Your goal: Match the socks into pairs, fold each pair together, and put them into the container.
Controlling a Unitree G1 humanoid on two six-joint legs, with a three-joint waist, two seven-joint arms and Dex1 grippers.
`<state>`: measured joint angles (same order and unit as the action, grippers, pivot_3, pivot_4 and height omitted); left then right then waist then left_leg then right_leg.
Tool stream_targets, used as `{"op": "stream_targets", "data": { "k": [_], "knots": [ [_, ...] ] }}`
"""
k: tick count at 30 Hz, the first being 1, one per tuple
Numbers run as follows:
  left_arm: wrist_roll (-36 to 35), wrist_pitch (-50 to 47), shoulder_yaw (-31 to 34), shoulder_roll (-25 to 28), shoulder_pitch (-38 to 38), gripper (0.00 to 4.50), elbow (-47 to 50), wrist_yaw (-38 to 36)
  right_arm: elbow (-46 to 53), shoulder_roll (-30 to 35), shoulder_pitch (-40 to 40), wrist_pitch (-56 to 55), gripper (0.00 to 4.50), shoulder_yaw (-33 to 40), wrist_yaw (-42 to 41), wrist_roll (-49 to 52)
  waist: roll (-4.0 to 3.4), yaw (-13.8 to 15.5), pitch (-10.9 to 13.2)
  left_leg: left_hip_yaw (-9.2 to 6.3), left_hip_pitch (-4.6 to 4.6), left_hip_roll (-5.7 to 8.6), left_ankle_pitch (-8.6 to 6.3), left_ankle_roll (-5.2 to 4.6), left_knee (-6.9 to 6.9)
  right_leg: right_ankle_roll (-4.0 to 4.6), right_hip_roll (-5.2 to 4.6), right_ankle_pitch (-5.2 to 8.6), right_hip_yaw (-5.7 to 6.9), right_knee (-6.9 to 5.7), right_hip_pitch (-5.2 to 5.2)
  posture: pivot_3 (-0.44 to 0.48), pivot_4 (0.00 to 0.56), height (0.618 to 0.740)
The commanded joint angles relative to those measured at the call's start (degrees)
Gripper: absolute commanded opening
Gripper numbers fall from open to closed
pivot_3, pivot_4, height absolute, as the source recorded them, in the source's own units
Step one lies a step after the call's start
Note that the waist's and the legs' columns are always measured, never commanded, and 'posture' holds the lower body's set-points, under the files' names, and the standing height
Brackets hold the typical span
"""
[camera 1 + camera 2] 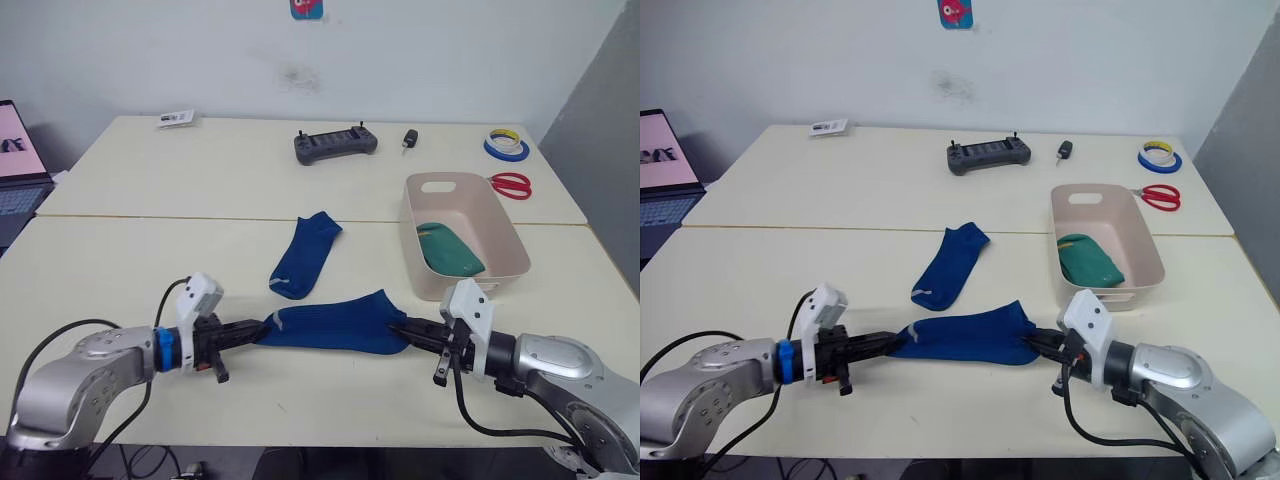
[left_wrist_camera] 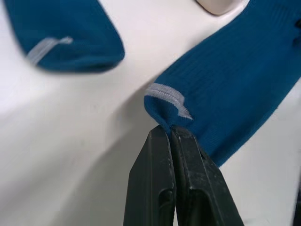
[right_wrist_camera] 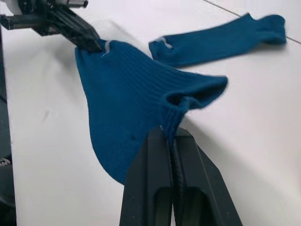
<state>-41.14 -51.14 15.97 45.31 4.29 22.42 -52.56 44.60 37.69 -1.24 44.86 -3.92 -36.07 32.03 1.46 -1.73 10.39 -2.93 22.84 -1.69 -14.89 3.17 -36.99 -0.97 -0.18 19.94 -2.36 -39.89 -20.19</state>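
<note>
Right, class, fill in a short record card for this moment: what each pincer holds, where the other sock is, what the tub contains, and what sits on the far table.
left pincer: shut on the toe end of the held blue sock
right pincer: shut on that sock's cuff end
held blue sock: stretched between both pincers, low over the table
second blue sock: flat on the table, apart from the held one
container: holds green socks
far table: controller, tape rolls, red scissors

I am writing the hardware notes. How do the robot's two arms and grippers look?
Both arms have rounded silver-grey shells with loose black cables. Each wrist carries a white angular block. The left gripper and right gripper each have two slim black fingers. The left wrist has a blue ring.
</note>
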Motion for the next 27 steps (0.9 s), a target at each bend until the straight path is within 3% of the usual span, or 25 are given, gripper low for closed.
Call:
{"op": "stream_targets", "data": {
  "k": [1, 5, 10, 24, 27],
  "knots": [
    [-2.0, 0.6, 5.2, -0.5, 5.0, 0.02, 2.5, 0.8, -1.7, -1.8, 0.5, -5.3, 0.00, -5.0, 0.4, -4.3, -0.01, 0.0, 0.0, 0.00, 0.00, 0.01, 0.00, 0.00, 0.00, 0.00, 0.00, 0.00, -0.01, 0.00, -0.01, 0.000, 0.150, 0.740],
    [-0.6, 4.7, 5.7, -3.5, 11.7, 0.02, 4.0, 1.5, -6.5, -5.1, 1.6, -11.1, 0.00, -12.9, 0.9, -10.5, 0.01, 0.0, 0.0, 0.03, -0.01, 0.01, 0.00, 0.00, 0.01, 0.00, -0.03, 0.00, -0.02, 0.01, -0.01, 0.000, 0.150, 0.740],
    [1.3, 8.1, 6.3, -3.4, 15.6, 0.02, 3.5, 1.2, -10.4, -6.0, 4.0, -15.5, 0.00, -16.2, 1.6, -16.1, 0.02, 0.1, 0.0, 0.01, -0.01, 0.02, 0.00, 0.00, 0.01, 0.01, -0.03, 0.00, -0.01, 0.00, -0.01, 0.000, 0.150, 0.740],
    [4.9, 14.6, 3.8, -4.4, 16.8, 0.02, 2.0, 1.4, -10.5, -6.8, 5.2, -10.5, 0.00, -15.9, 2.8, -17.8, 0.05, 0.1, -0.1, 0.00, -0.03, 0.01, -0.01, 0.00, 0.02, 0.01, -0.01, 0.00, 0.00, -0.01, -0.01, 0.000, 0.150, 0.740],
    [5.5, 16.4, 3.5, -4.3, 17.0, 0.00, 2.0, 0.9, -9.9, -6.6, 6.0, -10.1, 0.73, -15.9, 2.9, -17.9, 0.06, 0.1, -0.1, 0.01, -0.03, 0.00, -0.01, 0.00, 0.02, 0.01, -0.01, 0.00, 0.00, -0.01, 0.00, 0.000, 0.150, 0.740]
  ]
}}
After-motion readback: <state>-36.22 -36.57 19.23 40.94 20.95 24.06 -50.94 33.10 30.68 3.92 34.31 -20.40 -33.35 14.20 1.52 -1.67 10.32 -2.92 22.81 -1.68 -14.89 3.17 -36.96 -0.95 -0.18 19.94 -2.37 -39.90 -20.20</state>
